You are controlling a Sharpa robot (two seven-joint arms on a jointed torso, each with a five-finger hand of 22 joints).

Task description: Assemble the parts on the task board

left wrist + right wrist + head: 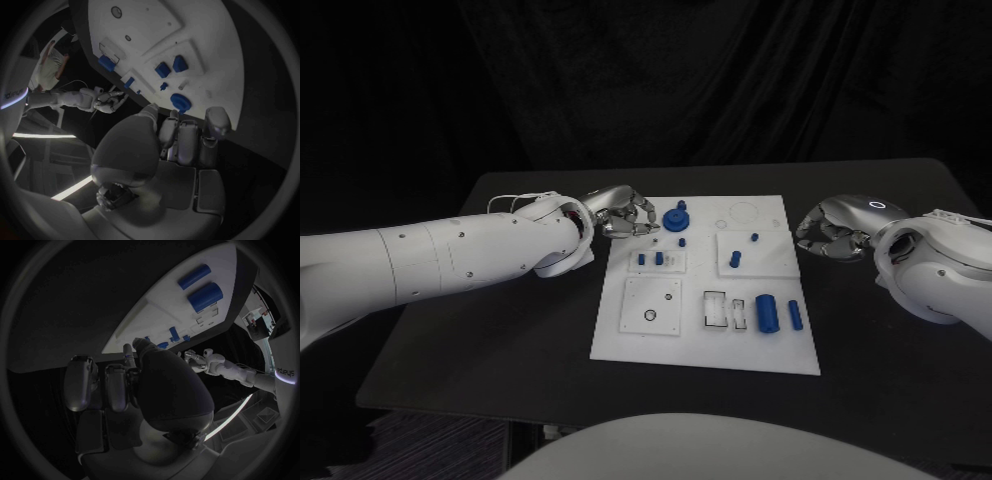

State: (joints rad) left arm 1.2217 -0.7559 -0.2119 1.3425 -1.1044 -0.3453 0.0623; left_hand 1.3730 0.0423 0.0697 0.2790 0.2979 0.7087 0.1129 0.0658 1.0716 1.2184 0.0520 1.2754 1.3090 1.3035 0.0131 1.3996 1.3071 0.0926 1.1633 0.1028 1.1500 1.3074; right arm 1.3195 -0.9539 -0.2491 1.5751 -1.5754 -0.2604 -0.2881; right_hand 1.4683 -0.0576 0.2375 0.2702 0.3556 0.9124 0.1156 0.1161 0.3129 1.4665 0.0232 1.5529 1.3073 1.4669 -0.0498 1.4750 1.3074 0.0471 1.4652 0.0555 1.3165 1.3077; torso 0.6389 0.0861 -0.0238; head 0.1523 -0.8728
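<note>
Head view shows us the white task board (708, 340) lying in the middle of the black surface (502, 330), with small blue parts on it. Our left hand (626, 213) sits at the board's far left edge, fingers (215, 122) curled inward around nothing we can see, just beside a round blue part (678, 219) standing on the board. Our right hand (831, 232) rests just off the board's right edge, its fingers (81, 382) likewise curled and holding nothing. A large blue cylinder (766, 312) lies near the board's front right, a slimmer blue peg (795, 315) beside it
</note>
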